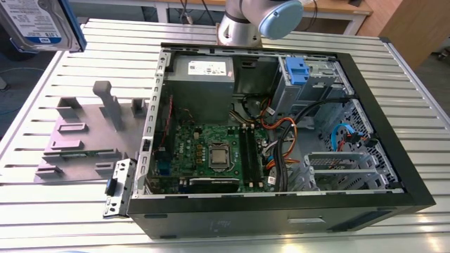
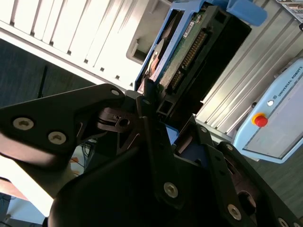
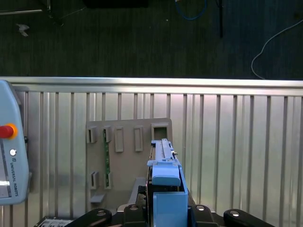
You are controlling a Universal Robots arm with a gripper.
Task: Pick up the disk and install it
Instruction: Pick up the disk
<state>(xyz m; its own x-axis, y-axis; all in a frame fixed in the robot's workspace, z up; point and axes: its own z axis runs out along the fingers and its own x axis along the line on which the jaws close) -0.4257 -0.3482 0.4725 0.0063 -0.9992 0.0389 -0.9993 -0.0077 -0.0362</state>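
The tool is clenching the disk by one end of its blue carrier frame, the black fingers pressing on that frame in the second wrist view. The disk is hanging in the air, touching nothing, over the worktop towards the far corner on the exterior view's left, with its labelled face showing. In the first wrist view the disk is showing edge-on above the grey holder plate, which is lying flat on the worktop beside the open computer case. That plate is sitting just outside the case's wall on the exterior view's left, and one green circuit board is sitting in its slots. Inside the case, near the far corner, a blue-tabbed drive bay is standing beside the power supply. The step in hand appears to be carrying the disk, so doing it well is a matter of holding the grip firm on the carrier rather than the bare drive, keeping the disk level and square, and travelling high enough that it is clearing the case rim and the loose cables.
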